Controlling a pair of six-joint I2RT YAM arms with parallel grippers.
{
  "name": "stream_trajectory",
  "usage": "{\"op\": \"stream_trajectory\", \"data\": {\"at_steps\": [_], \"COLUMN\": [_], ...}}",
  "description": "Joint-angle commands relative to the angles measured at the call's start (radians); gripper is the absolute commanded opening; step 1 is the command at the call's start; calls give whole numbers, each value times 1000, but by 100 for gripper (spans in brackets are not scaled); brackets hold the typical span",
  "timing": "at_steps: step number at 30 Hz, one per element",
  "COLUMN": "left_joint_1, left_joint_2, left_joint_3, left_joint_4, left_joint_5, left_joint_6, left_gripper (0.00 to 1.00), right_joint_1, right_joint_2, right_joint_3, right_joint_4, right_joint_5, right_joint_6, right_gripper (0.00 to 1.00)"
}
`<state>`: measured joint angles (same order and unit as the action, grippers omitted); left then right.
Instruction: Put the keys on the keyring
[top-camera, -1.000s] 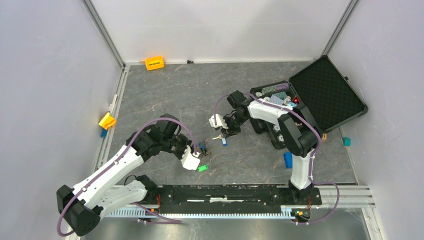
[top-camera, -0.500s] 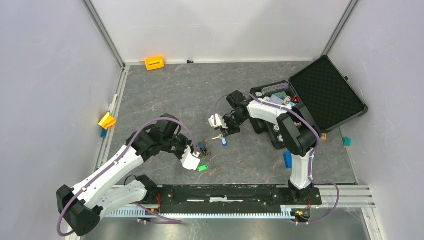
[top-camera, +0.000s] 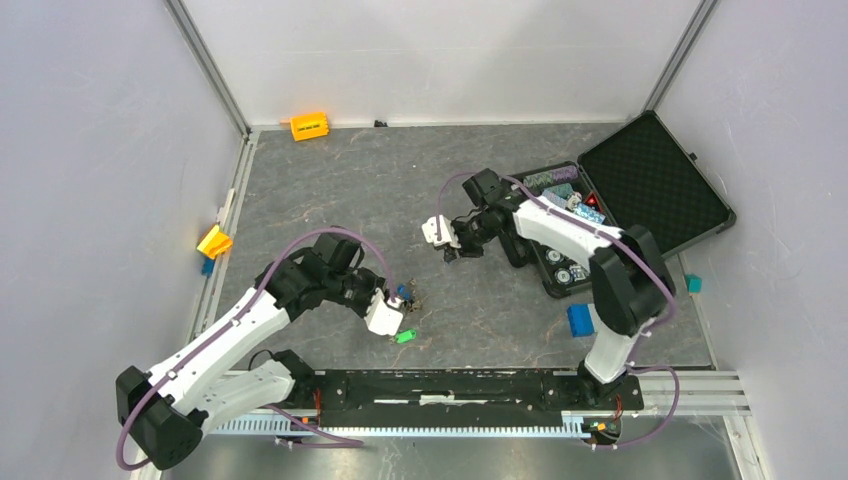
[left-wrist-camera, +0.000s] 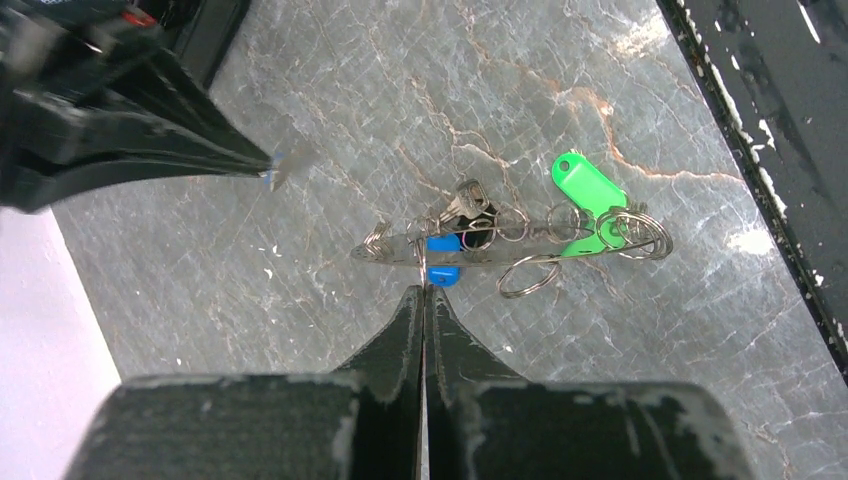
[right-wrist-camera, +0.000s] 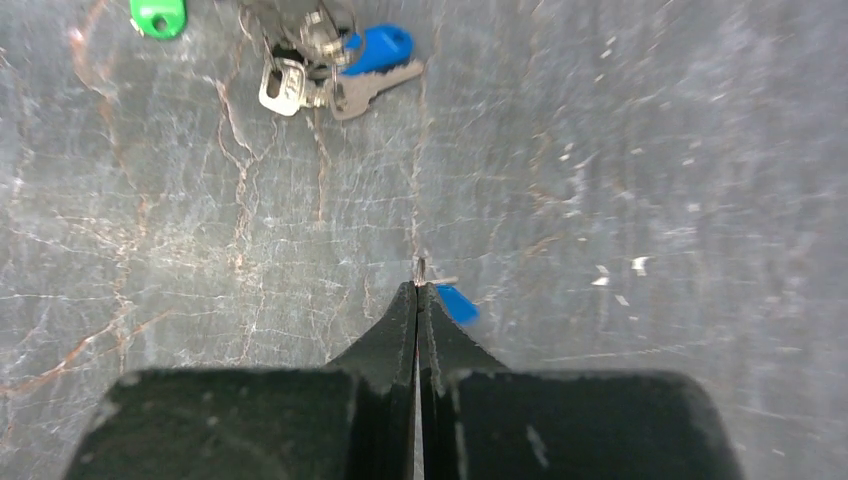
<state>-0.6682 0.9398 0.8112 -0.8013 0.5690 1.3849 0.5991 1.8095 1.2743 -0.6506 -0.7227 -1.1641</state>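
Nearest to us, the left hand (left-wrist-camera: 422, 290) has its fingers pressed together on the rim of the keyring (left-wrist-camera: 540, 233). The left wrist camera sees the ring edge-on, as a thin jagged strip standing on edge above the grey marbled worktop (top-camera: 350, 190). We cannot tell whether its lower edge touches the surface. A bunch of keys (left-wrist-camera: 465, 200) crowds that strip, overlapping so much that we cannot count them. A green tag (left-wrist-camera: 590, 190) lies flat beside the strip, a blue tag (left-wrist-camera: 441, 243) sits just ahead of the fingertips, and small split rings (left-wrist-camera: 525, 280) hang around them. Any writing on the tags is too small to read.

Farther out, well apart from the ring, the right hand (right-wrist-camera: 418, 287) is closed to a slit, pinching a single key (right-wrist-camera: 430, 280). Only a sliver of metal shows at its tips, with that key's own blue fob (right-wrist-camera: 457, 303) peeking out beside the fingers. The rest is hidden, and the picture is blurred.

To the right, an open black case (top-camera: 655, 185) lies with its foam-lined lid folded back. Its tray holds round striped chips (top-camera: 548, 180) and other small pieces too tiny to name, and the right arm partly covers them. A blue block (top-camera: 577, 319) sits in front of the case. At the far edge rests an orange block (top-camera: 309, 126).
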Motion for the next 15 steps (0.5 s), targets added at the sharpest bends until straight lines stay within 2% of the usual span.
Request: {"op": "stream_trajectory", "data": {"at_steps": [1,7,15], "left_joint_1": [8,10,10], "left_joint_2": [13,26,45], "left_joint_3": [13,17,57], "left_joint_4": [85,135,114], "left_joint_5": [54,59,91], "left_joint_6": [-104,-123,-124], "left_gripper": [2,2,2], "right_joint_1": [-6,14,105], "right_joint_2": [-149,-300,-414], "right_joint_3": [-17,-74,-138], "right_joint_4": [28,106,175], "right_joint_5": [-65,-110,-92], "right_joint_6": [71,193,256], "right_gripper": [0,0,0]}}
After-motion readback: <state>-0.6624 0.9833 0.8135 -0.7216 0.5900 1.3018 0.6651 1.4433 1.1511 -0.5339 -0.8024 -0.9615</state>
